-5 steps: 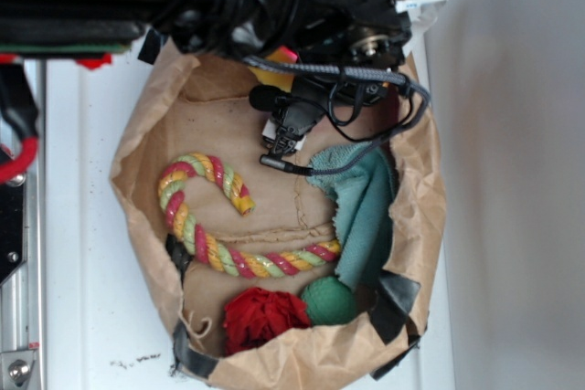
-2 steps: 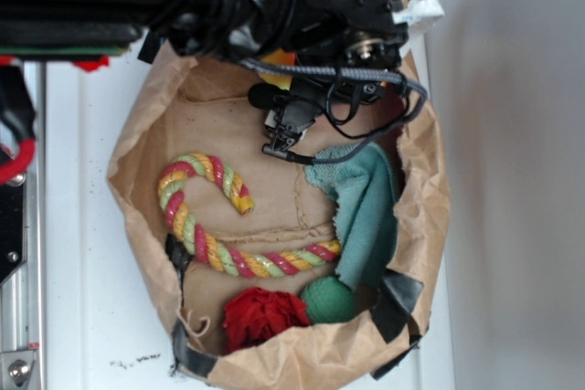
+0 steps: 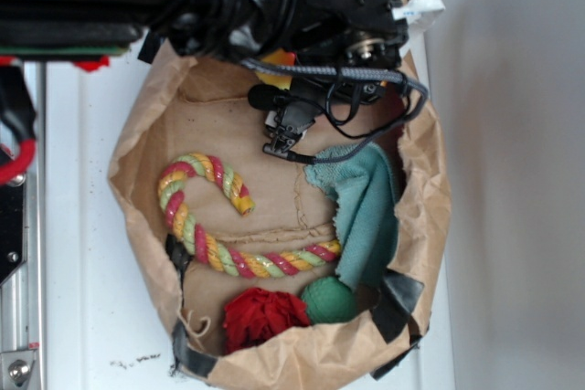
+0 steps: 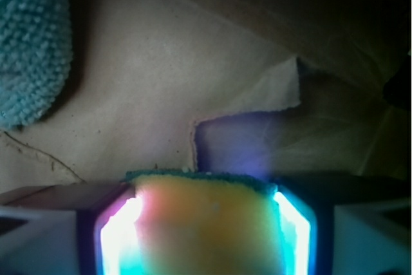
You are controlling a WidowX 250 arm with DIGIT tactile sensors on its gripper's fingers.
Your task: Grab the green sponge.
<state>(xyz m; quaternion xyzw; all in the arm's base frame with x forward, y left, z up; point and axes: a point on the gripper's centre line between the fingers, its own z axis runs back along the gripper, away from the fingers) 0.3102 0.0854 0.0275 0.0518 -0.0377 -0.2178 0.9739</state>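
Wrist view: green sponge [image 4: 203, 223] sits between the gripper [image 4: 205, 230] fingers [image 4: 112, 236], both pads pressed against its yellow sides, dark green layer facing outward. Brown paper bag [image 4: 161, 94] floor beyond; teal cloth [image 4: 32, 43] far left.

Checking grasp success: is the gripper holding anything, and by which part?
Yes. The gripper is shut on the sponge, its fingers pressing the yellow foam's two opposite sides, green layer facing outward.
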